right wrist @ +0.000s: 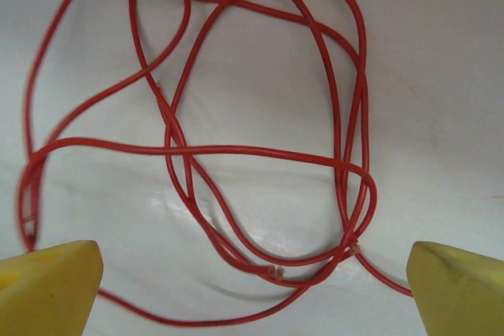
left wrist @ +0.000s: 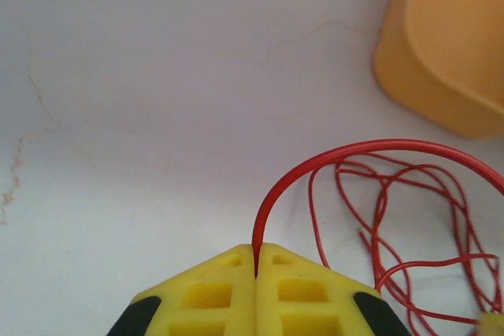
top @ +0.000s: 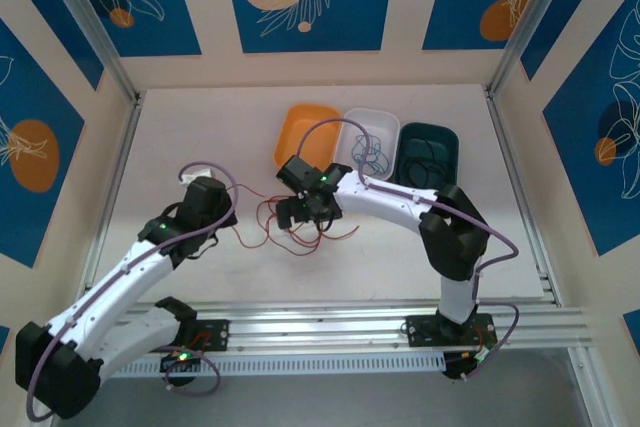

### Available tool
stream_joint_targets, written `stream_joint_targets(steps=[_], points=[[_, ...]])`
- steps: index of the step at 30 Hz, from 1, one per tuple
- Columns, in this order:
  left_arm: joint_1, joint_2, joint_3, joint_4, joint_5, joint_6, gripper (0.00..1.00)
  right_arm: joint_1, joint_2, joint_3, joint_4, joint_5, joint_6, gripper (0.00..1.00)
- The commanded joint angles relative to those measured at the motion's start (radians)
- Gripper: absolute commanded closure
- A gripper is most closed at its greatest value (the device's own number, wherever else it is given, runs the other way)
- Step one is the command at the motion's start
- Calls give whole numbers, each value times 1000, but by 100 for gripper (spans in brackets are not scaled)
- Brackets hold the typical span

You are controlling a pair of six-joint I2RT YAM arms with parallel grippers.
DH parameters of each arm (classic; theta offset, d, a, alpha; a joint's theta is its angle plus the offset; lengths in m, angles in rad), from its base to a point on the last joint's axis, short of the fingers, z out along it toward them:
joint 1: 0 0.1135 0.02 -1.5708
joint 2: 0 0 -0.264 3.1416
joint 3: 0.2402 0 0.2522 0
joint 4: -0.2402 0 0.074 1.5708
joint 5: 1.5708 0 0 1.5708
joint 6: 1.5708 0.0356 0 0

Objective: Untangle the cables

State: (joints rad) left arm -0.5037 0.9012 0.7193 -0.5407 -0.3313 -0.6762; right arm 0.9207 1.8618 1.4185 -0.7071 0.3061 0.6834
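Where the red cable [right wrist: 236,149] sprawls in loose crossing loops at the middle of the overhead view, the left gripper [left wrist: 256,256] is pinched tight on one strand, which arches up from its yellow tips. The right gripper [right wrist: 252,265] hovers over the loops, fingers spread wide and holding nothing. An orange tray [top: 298,132], a white tray [top: 352,122] and a dark green tray [top: 445,137] sit just above.

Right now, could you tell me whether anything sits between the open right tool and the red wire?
Nothing visible does. The right tool hangs open directly over the red wire, which lies looped on the table. The left tool is shut on one strand.
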Motion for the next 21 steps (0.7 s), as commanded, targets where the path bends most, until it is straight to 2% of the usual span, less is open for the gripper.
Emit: stream_joint_targets(steps=[1,8,14,21], points=[[8,-46,79,-80,-31,73,100,-15,30,19,-24,-47,27,1],[13,-63,206,-166,-47,145,100,-45,78,15,-20,-71,38,1],[14,-63,268,-165,-36,185,100,-65,145,31,-44,-55,38,1],[26,-39,366,-188,-84,265,100,-73,204,41,-63,-44,24,1]])
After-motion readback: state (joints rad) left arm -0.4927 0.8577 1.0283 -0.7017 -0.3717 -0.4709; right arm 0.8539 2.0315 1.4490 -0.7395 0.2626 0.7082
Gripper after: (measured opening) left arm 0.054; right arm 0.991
